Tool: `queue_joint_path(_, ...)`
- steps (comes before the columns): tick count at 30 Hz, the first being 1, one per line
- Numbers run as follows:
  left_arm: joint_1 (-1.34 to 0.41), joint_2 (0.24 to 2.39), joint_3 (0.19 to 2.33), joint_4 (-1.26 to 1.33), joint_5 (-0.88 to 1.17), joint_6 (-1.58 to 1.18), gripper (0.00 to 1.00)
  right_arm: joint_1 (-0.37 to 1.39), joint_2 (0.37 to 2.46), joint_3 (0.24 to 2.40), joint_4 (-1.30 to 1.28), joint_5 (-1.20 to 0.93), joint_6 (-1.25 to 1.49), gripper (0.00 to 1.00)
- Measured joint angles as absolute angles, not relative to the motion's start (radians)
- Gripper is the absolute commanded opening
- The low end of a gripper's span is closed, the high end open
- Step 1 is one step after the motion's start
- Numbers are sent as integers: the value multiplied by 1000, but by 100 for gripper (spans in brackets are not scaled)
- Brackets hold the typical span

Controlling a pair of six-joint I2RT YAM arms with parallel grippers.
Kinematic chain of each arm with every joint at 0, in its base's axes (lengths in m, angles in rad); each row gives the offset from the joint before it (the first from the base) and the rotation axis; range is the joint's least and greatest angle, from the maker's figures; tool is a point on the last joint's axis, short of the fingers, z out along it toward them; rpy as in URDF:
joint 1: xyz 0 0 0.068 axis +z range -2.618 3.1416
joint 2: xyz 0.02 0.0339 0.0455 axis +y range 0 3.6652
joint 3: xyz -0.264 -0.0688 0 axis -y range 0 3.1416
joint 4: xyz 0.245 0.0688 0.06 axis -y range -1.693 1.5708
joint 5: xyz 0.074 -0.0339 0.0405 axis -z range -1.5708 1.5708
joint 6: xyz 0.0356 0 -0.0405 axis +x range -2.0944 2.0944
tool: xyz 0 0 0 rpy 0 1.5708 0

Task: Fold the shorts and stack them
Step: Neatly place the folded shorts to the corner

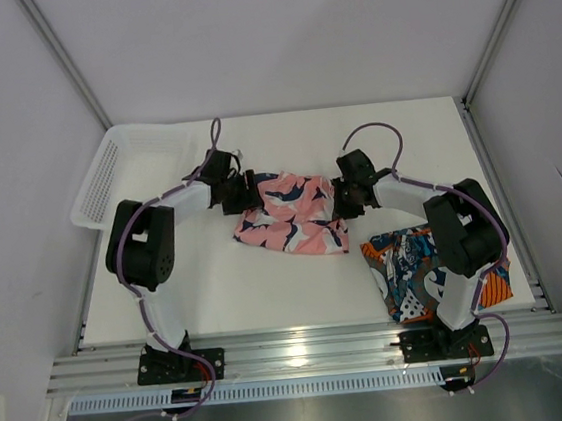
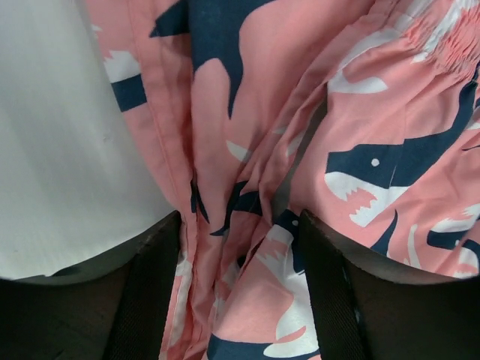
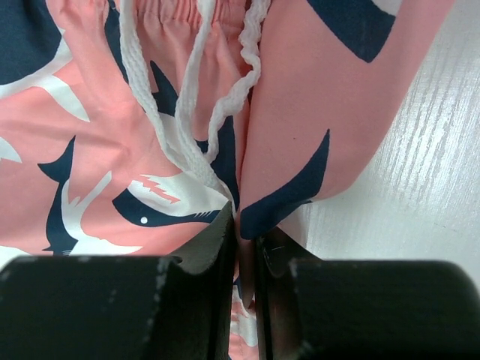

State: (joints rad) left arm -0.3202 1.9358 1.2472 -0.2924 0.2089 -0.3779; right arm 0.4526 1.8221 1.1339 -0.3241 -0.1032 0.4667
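while the white table (image 1: 210, 298) fills the middle of the top view, a white mesh basket (image 1: 107, 178) sits at its upper left corner. the pink shorts (image 1: 292, 214) lie crumpled at the centre of the frame, and the printed shorts (image 1: 407, 263) lie at lower right, partly under the right arm. the left gripper (image 1: 246, 191) is at the pink pair's left edge, its fingers (image 2: 154, 285) apart with loose folds between them. the right gripper (image 1: 342, 199), at the right edge, is pinched together on a fold of pink cloth, just below the white drawstring (image 3: 187, 105) in the wrist view.
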Motion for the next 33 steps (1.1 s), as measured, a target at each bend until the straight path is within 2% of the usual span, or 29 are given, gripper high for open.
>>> queue_joint_path(13, -210, 1900, 1143, -167, 392, -446, 68, 453, 1827, 1140, -326, -108, 459, 15)
queue_joint_path(23, -172, 1887, 1092, -105, 524, -463, 76, 453, 1837, 1150, -331, -118, 458, 15)
queue_joint_path(30, -212, 1891, 1110, -140, 509, -442, 75, 452, 1840, 1153, -331, -122, 455, 14)
queue_joint_path(33, -235, 1899, 1139, -176, 465, -428, 72, 452, 1840, 1153, -331, -122, 454, 14)
